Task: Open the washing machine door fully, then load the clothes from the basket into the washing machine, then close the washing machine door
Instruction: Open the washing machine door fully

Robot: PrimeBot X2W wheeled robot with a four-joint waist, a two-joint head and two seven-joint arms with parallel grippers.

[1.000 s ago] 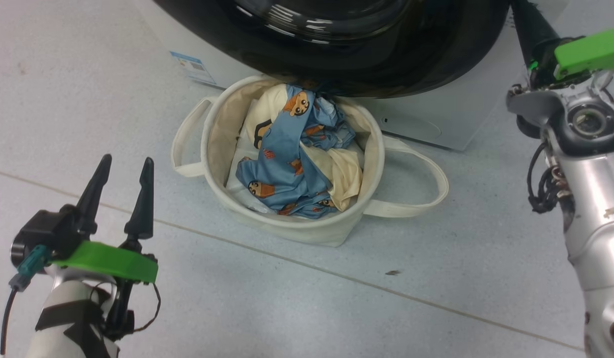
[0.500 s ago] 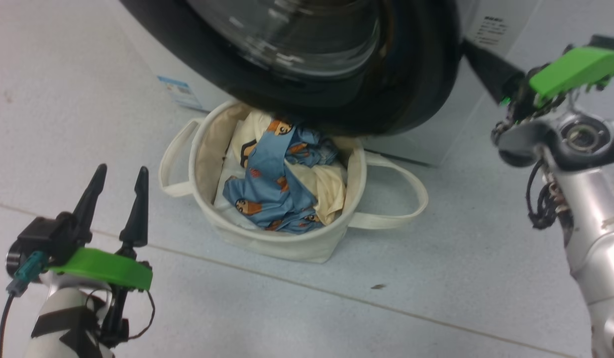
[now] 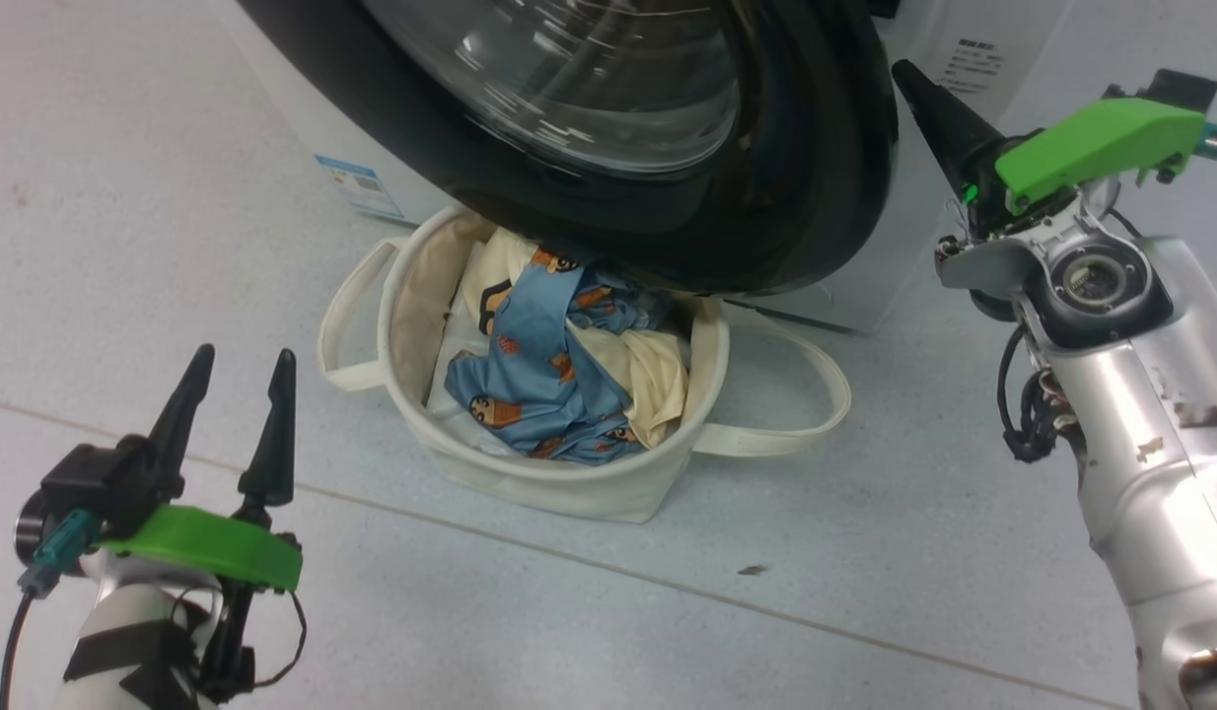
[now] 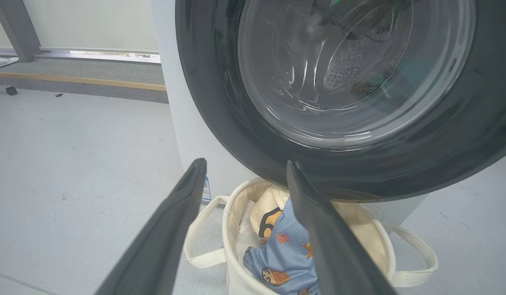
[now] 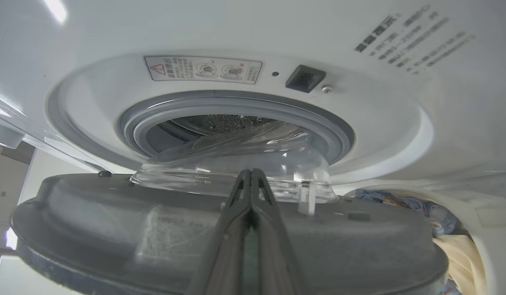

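Observation:
The washing machine door (image 3: 816, 148), black-rimmed with a domed glass centre, stands swung out over the basket (image 3: 559, 493). Light-blue bear-print and cream clothes (image 3: 530, 385) lie in the basket on the floor. My right gripper (image 3: 909, 74) is shut and empty, its tip by the door's right rim. In the right wrist view its fingers (image 5: 249, 192) lie along the door's grey inner face (image 5: 113, 229), facing the washing machine (image 5: 253, 24), its grey gasket (image 5: 236, 106) and drum. My left gripper (image 3: 244, 357) hangs open and empty at lower left, short of the basket (image 4: 232, 262) and clothes (image 4: 286, 254).
Grey floor surrounds the basket, whose two loop handles (image 3: 825, 394) spread left and right. A blue sticker (image 3: 357, 187) marks the machine's lower left front. A warning label (image 5: 203, 69) and a dark latch socket (image 5: 304, 78) sit above the drum opening.
The head view has shifted. The door has swung further out, showing more of its glass. My right gripper's tip now shows beside the door's right rim. The left gripper holds still.

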